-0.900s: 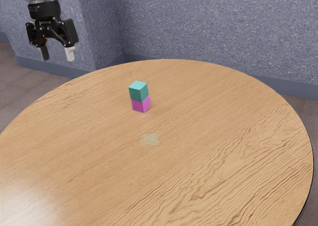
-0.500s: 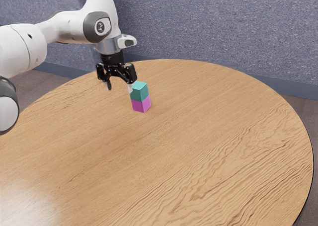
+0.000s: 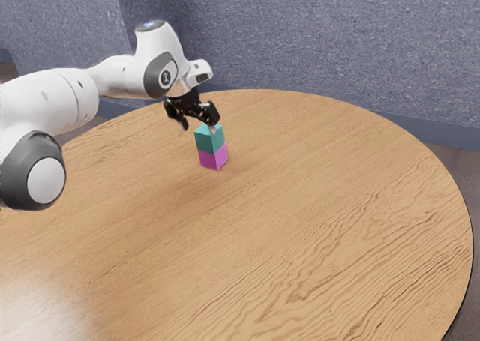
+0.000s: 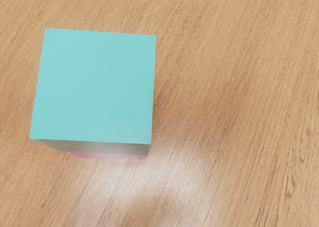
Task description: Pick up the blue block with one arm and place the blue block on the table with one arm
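As tool (image 3: 199, 129) hovers (spread), blue block (image 3: 209, 141) tops pink (image 3: 213, 158).

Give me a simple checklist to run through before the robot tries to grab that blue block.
1. Gripper open: ok.
2. Blue block sitting on the pink block: ok.
3. Stack standing upright on the table: ok.
4. Blue block between the two fingers: not ok; the gripper looks off toward the exterior view's left.
5. Nearer finger clear of the blue block: cannot tell; they overlap in the exterior view.
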